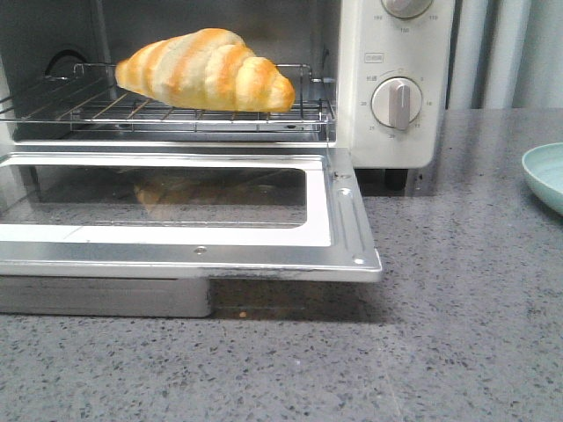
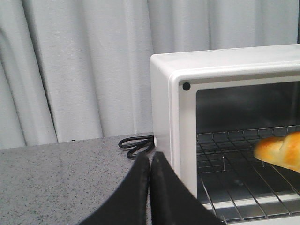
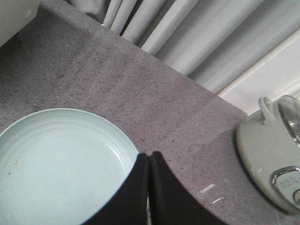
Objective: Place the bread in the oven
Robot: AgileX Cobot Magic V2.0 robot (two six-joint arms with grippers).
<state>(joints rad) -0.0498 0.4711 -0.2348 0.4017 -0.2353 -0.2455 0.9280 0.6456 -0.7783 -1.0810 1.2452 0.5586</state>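
The left tool [image 2: 150, 187] hangs with its black fingers pressed together on nothing, just beside the cream-white toaster oven [image 2: 164, 117], and the right tool [image 3: 148, 190] is likewise closed and empty above the pale green ceramic plate [image 3: 56, 159] on the grey speckled table [image 1: 457, 334]. The glossy golden-orange croissant-shaped bread [image 1: 207, 70] lies on the wire rack [image 1: 106, 110] inside, near the front edge. With the glass-windowed door [image 1: 176, 255] hanging open, a careless lift could probably jolt the rack and roll the bread out.
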